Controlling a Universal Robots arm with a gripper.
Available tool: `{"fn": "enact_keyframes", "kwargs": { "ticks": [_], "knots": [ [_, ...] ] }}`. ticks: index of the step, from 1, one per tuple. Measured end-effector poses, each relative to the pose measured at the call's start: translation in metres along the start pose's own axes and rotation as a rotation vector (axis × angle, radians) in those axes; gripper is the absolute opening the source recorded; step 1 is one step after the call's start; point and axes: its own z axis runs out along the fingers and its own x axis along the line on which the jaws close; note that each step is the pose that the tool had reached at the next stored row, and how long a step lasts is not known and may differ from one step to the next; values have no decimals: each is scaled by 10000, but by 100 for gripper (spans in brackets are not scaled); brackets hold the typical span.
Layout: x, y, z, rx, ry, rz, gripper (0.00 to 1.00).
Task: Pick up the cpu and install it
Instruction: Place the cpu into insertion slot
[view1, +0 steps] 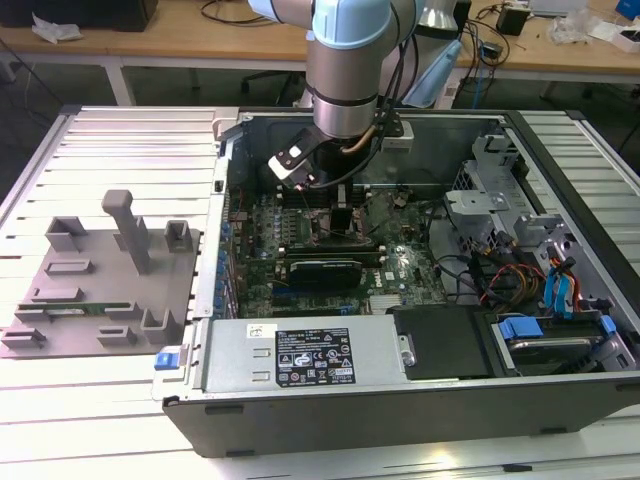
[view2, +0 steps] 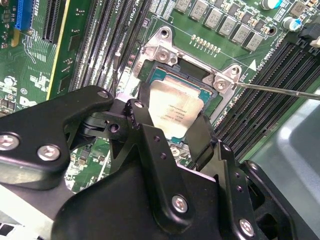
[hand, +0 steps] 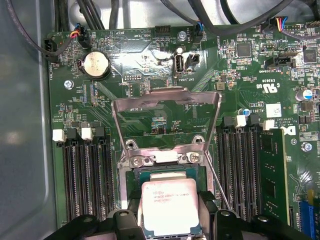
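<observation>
The cpu (hand: 169, 204), a small square chip with a pale silvery top, sits between my gripper's black fingers (hand: 127, 220), low over the open socket (hand: 160, 159) on the green motherboard. In the second wrist view the cpu (view2: 175, 107) lies inside the metal socket frame (view2: 165, 52), with the gripper (view2: 170, 125) closed on its two sides. The socket's load plate (hand: 165, 100) is swung open and its thin lever (view2: 280, 90) sticks out sideways. In the exterior view the gripper (view1: 342, 225) reaches down into the open computer case (view1: 400, 400).
Black memory slots (hand: 85, 175) flank the socket on both sides, one with a green stick (hand: 272, 170) in it. A grey tray (view1: 100, 290) lies on the exterior view's left. The power supply (view1: 300, 355) and drive cages (view1: 500, 210) crowd the case.
</observation>
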Motion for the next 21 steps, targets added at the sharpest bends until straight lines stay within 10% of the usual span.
{"fn": "enact_keyframes", "kwargs": {
  "ticks": [21],
  "knots": [
    [18,6,-37,3,23,5,61]
  ]
}}
